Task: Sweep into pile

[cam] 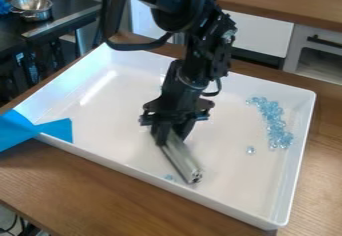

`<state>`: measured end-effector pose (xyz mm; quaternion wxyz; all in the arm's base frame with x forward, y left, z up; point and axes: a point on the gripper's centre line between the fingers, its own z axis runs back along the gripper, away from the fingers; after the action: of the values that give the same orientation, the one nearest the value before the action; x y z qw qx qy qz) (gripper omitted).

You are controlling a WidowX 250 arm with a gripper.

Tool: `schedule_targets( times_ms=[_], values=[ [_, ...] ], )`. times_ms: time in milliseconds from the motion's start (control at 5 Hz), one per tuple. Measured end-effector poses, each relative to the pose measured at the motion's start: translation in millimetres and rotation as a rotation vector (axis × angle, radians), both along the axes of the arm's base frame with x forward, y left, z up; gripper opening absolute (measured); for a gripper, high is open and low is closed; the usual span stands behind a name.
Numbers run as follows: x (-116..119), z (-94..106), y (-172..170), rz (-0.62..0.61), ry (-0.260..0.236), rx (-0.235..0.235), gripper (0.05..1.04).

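Wooden surface (100,195) nearest, running under and past the front wall of a white tray (227,180). Blue tape (57,129) over the near left corner, probably to keep the tray from sliding under a push. Raised walls all round, well suited to keeping loose beads from rolling off.

At mid-tray, end effector (172,131) hanging from above, clamped on the upper end of a long grey bar (180,157). Bar slanting down toward the front wall, far end low; contact with the tray floor impossible to tell. Likely gripped by one end to leave the long side free as a sweeping edge.

Main band of clear blue beads (274,120) along the right side, close to the right wall and drawn out rather than heaped. One stray bead (250,150) just left of the band's lower end; a small cluster (169,177) beside the bar's far end, near the front wall.

Gathering only partly done, by the look of it. Open floor between bar and band, enough for a sideways stroke; more room toward the left wall. Tight margins at the front and right walls: best to angle the bar before reaching the small cluster, with some risk of knocking the wall or scattering beads past the bar's end.
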<state>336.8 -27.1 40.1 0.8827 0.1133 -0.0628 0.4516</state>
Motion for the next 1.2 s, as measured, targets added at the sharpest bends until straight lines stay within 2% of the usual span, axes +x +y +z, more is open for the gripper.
schedule_targets(
  times_ms=[400,800,1000,1200],
  values=[
    [56.2,-0.1,-32.4,0.066,-0.029,-0.009,0.37],
    [98.3,1.1,-62.6,0.118,-0.041,-0.021,0.37],
    [111.2,5.8,-70.4,0.146,-0.042,-0.045,0.37],
    [108.2,9.1,-69.0,0.138,-0.032,-0.092,0.37]
  ],
)
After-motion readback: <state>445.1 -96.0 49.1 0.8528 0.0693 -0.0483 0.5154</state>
